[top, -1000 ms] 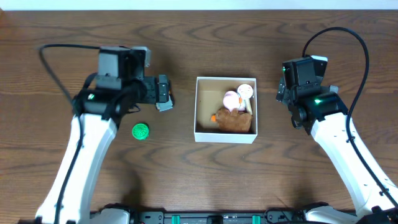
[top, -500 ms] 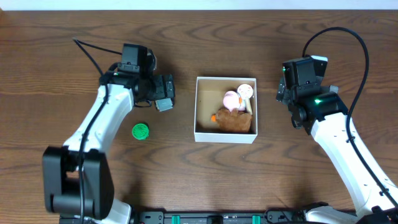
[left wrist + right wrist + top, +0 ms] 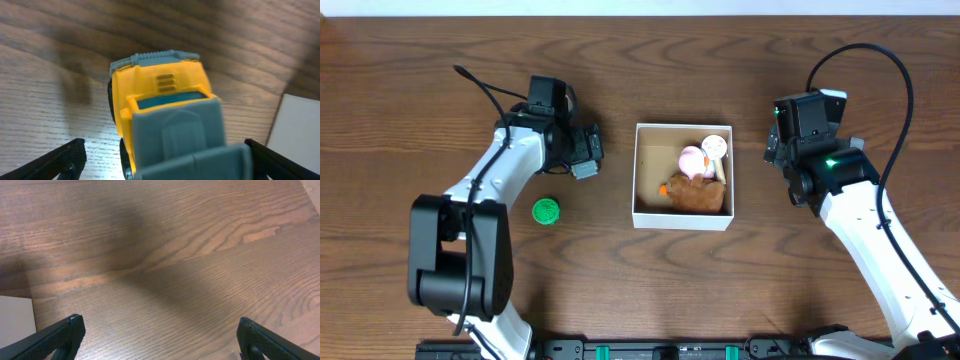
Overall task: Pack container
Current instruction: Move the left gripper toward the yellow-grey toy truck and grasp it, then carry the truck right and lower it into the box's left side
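The container [image 3: 636,176], a square white box with a tan inside, sits mid-table and holds a brown plush [image 3: 698,194], a pink toy [image 3: 691,158] and a white round piece [image 3: 715,146]. Its wall shows in the left wrist view [image 3: 300,131] and in the right wrist view [image 3: 15,316]. My left gripper [image 3: 585,150] is left of the box, jaws wide open [image 3: 167,150] around a yellow toy truck with a grey bed [image 3: 160,95]. My right gripper [image 3: 160,330] is open and empty over bare wood, right of the box.
A green ball [image 3: 546,210] lies on the table, below and left of the left gripper. The left arm [image 3: 485,185] runs diagonally down the left side. The right arm [image 3: 865,215] and its cable run down the right side.
The left arm has swung and its wrist has turned and moved down, with the gripper lowered over the truck. The right arm and the box contents have not moved.
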### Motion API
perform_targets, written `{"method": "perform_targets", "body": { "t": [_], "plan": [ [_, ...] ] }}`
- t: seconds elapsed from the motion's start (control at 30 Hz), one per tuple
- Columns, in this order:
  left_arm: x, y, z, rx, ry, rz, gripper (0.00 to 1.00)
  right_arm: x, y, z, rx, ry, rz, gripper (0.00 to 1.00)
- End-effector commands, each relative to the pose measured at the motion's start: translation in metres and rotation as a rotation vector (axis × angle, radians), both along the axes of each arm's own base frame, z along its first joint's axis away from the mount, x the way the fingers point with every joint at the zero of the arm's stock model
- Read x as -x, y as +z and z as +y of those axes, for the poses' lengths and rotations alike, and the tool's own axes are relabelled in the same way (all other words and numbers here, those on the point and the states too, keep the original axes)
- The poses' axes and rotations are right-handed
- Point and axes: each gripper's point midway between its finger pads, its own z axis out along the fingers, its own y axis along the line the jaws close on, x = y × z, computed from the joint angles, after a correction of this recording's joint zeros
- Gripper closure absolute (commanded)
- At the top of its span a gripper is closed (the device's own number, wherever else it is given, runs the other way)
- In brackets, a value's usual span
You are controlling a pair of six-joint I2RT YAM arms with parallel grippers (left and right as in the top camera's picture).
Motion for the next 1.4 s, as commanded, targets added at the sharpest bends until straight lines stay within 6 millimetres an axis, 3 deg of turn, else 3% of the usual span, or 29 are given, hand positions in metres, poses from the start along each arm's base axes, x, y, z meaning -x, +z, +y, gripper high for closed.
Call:
{"method": "perform_targets", "body": {
  "t": [0.0, 0.1, 0.33, 0.63, 0.83, 1.03, 1.2, 1.37],
  "plan": [
    [-0.004, -0.005, 0.001, -0.010, 0.015, 0.009, 0.02, -0.001, 0.006, -0.003, 0.003, -0.014, -0.018, 0.01],
    [-0.003, -0.006, 0.001, -0.011, 0.015, 0.014, 0.10, -0.001, 0.006, -0.003, 0.003, -0.014, -0.018, 0.01],
    [0.002, -0.008, 0.002, -0.014, 0.015, 0.034, 0.42, -0.001, 0.006, -0.003, 0.003, -0.014, -0.018, 0.01],
    [0.000, 0.004, 0.002, -0.015, -0.003, 0.001, 0.50, -0.001, 0.006, -0.003, 0.003, -0.014, -0.018, 0.01],
    [-0.003, 0.046, 0.001, 0.000, -0.002, -0.097, 0.51, -0.001, 0.006, -0.003, 0.003, -0.014, -0.018, 0.01],
    [0.015, 0.107, -0.010, 0.011, -0.056, -0.211, 0.54, -0.001, 0.006, -0.003, 0.003, -0.014, -0.018, 0.01],
    [0.045, 0.152, -0.050, 0.041, -0.174, -0.305, 0.55, -0.001, 0.006, -0.003, 0.003, -0.014, -0.018, 0.01],
    [0.075, 0.171, -0.101, -0.004, -0.328, -0.385, 0.56, -0.001, 0.006, -0.003, 0.003, -0.013, -0.018, 0.01]
  ]
}}
